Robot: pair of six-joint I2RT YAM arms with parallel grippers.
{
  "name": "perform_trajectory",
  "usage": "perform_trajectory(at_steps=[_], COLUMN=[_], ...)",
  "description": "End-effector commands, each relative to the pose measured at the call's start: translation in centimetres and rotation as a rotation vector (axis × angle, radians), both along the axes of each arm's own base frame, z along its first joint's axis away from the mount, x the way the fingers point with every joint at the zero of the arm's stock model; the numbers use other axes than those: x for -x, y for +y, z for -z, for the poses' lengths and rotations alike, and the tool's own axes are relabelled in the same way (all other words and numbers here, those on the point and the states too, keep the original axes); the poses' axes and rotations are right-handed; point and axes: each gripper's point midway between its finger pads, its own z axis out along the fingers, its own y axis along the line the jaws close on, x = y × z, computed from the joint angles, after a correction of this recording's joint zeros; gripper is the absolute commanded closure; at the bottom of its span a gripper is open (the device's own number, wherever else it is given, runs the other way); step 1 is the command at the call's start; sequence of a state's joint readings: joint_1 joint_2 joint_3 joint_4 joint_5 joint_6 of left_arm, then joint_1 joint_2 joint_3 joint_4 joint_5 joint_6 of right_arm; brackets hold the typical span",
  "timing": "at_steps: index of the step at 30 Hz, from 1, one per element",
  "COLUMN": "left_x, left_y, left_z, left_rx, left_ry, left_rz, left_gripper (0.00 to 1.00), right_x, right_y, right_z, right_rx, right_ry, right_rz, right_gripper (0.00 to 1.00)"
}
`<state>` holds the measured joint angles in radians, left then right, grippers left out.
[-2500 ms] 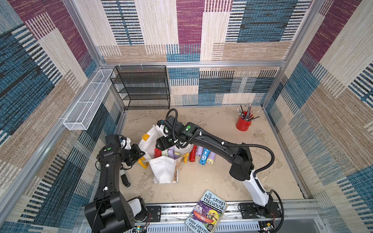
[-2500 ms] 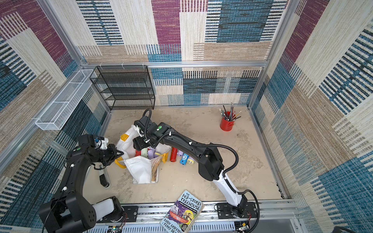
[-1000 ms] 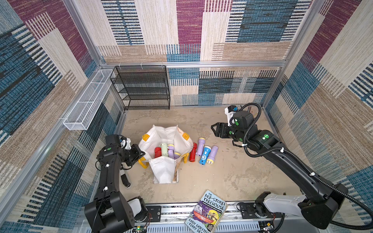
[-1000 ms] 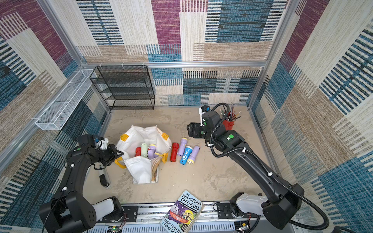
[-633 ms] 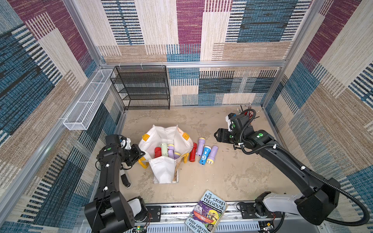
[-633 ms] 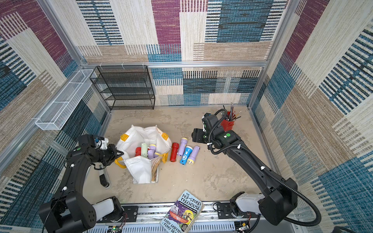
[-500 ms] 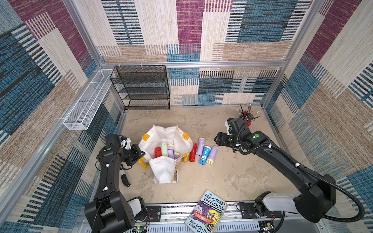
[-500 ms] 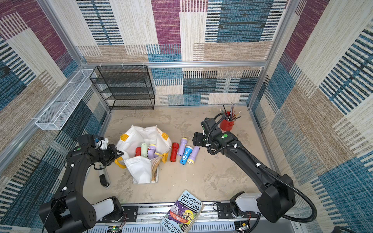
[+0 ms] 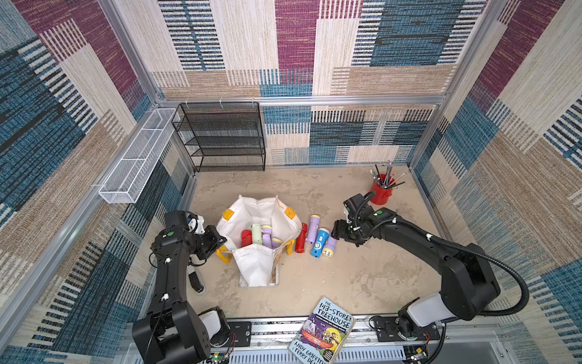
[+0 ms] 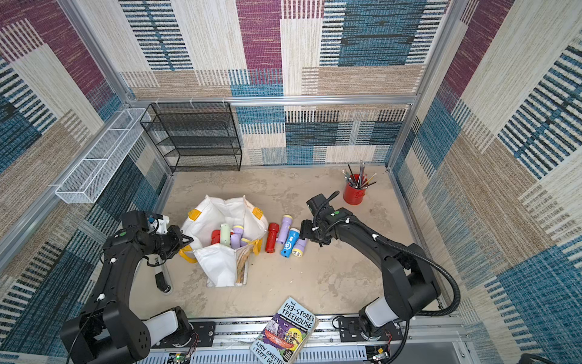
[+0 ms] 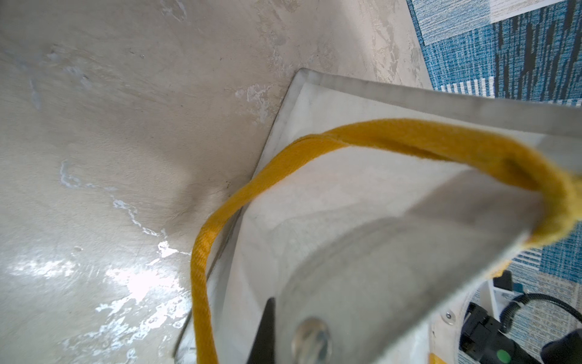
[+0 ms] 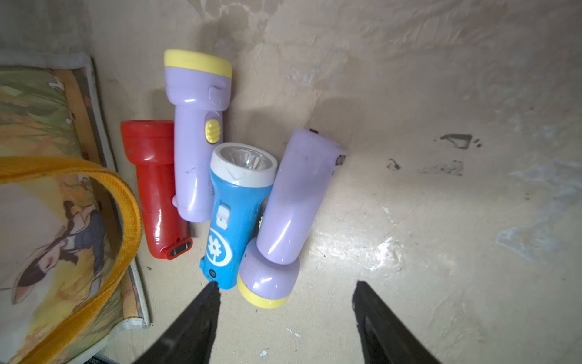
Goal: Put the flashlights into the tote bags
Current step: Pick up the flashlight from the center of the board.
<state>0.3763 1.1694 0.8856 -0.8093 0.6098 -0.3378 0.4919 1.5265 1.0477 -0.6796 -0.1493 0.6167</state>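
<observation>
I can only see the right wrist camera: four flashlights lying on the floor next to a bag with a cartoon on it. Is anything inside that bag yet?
Observer: Yes. In both top views the tote bag gapes open, with a pale green flashlight among red and lilac ones inside.
Visitor: Does it stand open by itself?
Observer: The left arm has it: its jaws are shut on the bag's edge, by a yellow handle.
Visitor: Anything else nearby?
Observer: A red cup of pencils stands toward the back corner, beyond the right arm.
</observation>
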Motion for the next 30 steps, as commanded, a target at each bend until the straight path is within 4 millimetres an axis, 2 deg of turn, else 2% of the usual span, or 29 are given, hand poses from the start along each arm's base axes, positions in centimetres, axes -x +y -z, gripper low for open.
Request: perform_trajectory(at_steps=[1, 8, 11, 20, 26, 30], left_x=[0.2, 0.1, 0.1, 0.0, 0.1, 0.1], left_y=[-0.5, -0.6, -0.6, -0.6, -0.5, -0.5], left_z=[-0.4, -0.6, -0.6, -0.7, -0.5, -0.4], left_rx=[0.022, 0.022, 0.024, 0.024, 0.022, 0.023], left_ry=[-0.015, -0.025, -0.025, -0.028, -0.021, -0.017], left_rz=[0.015, 0.018, 0.018, 0.020, 0.018, 0.019], left_gripper=[1.00, 1.00, 1.00, 1.00, 1.00, 1.00], right_x=[-0.7, -1.8, -2.1, -2.6, -3.5, -3.2], right_y=[0.7, 1.0, 1.0, 0.0, 0.1, 0.3], right_z=[0.4, 1.8, 2.4, 4.2, 5.1, 5.9], right_rx=[-0.023, -0.014, -0.005, 0.021, 0.007, 0.001], right_ry=[0.015, 0.048, 0.061, 0.107, 0.121, 0.152], right_rz=[0.014, 0.047, 0.056, 0.096, 0.108, 0.093], right_gripper=[0.32, 0.35, 0.41, 0.42, 0.48, 0.49])
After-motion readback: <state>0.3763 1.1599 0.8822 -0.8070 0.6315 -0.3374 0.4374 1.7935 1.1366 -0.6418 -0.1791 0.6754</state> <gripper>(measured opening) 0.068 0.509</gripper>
